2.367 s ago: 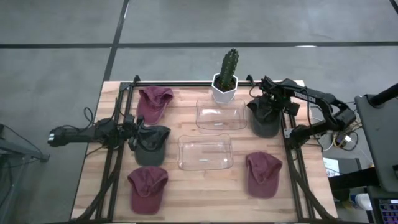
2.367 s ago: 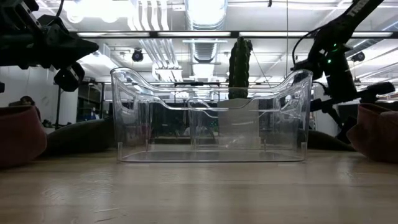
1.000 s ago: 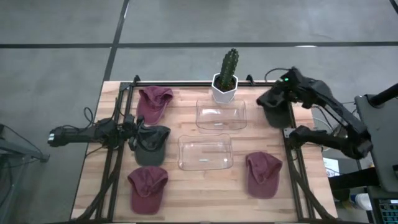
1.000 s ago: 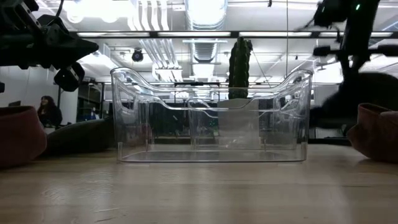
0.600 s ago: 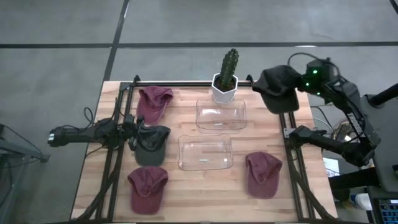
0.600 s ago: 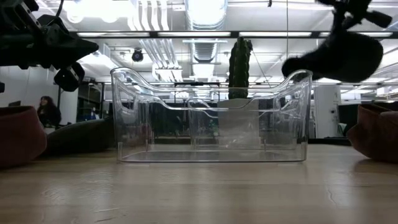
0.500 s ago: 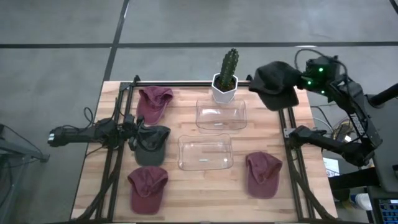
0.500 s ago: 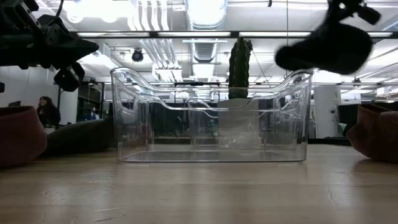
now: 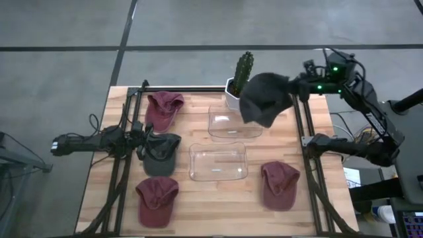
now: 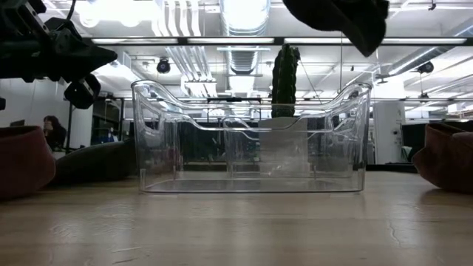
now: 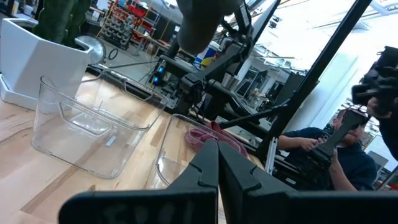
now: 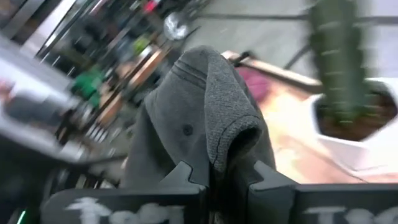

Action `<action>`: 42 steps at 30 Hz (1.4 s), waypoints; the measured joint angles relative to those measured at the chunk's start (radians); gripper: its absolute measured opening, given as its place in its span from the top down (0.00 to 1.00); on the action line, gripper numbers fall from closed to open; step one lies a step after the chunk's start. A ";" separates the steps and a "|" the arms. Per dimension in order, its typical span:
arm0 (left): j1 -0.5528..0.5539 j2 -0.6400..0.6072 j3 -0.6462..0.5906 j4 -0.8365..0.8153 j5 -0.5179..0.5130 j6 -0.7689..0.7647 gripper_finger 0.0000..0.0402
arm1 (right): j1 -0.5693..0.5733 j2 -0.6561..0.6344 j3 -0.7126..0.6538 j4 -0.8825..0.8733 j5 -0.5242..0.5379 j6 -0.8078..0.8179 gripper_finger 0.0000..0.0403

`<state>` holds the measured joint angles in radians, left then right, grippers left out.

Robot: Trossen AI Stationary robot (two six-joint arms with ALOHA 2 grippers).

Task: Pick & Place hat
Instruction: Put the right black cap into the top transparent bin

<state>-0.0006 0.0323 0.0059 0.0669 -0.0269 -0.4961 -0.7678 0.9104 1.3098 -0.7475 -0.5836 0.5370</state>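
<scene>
My right gripper [image 9: 295, 86] is shut on a dark grey hat [image 9: 265, 98], which is in the air over the far clear bin [image 9: 234, 123], beside the potted cactus [image 9: 240, 80]. In the low view the hat [image 10: 336, 18] is high above the bins. My left gripper [image 9: 141, 141] is shut on nothing at the table's left. It stands beside a second dark hat [image 9: 160, 154] that lies on the table. Maroon hats lie at the far left [image 9: 164, 108], near left [image 9: 157, 200] and near right [image 9: 279, 185]. My right gripper pinches a bunched fold of the hat's grey cloth [image 12: 219, 155] between its two fingers [image 12: 184, 177]. The fingers come about level from the table's right side. The hat is lifted clear and reaches from the fingers toward the table's left, one part [image 10: 367, 37] drooping down.
A second clear bin [image 9: 218, 162] stands at the table's middle. Black frame rails [image 9: 123, 165] run along the table's left and right sides. A seated person [image 11: 339, 146] shows beyond the table in the left wrist view.
My right gripper has risen from the table's far right edge with the grey hat and swung toward the table's left. The hat has gone from lying on the table to high over the far bin.
</scene>
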 joint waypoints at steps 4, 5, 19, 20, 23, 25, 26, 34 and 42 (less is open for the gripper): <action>0.000 0.000 0.000 0.000 0.000 0.000 1.00 | 0.116 0.056 0.000 0.074 -0.112 -0.106 0.97; 0.000 0.000 0.000 0.000 0.000 -0.001 1.00 | 0.143 0.071 0.000 0.090 -0.147 -0.142 0.97; 0.000 0.000 0.000 0.000 0.000 -0.002 1.00 | 0.284 0.211 0.006 0.228 -0.315 -0.229 0.97; 0.000 0.000 0.000 0.000 0.000 -0.002 1.00 | 0.284 0.220 0.006 0.233 -0.310 -0.220 0.97; 0.000 0.000 0.000 0.000 0.000 -0.002 1.00 | 0.286 0.244 0.006 0.239 -0.210 -0.185 0.97; 0.000 0.000 0.000 0.000 0.000 -0.002 1.00 | 0.292 0.268 0.006 0.238 -0.110 -0.185 0.97; 0.000 0.000 0.000 0.000 0.000 -0.002 1.00 | 0.292 0.283 0.006 0.238 -0.072 -0.191 0.97; 0.000 0.000 0.000 0.000 0.000 -0.002 1.00 | 0.293 0.431 0.007 0.227 -0.013 -0.279 0.97; 0.000 0.000 0.000 0.000 0.000 -0.005 1.00 | 0.287 0.563 0.083 0.084 0.026 -0.438 0.97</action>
<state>-0.0006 0.0326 0.0059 0.0666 -0.0269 -0.5007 -0.4805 1.4729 1.3928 -0.6635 -0.5573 0.0988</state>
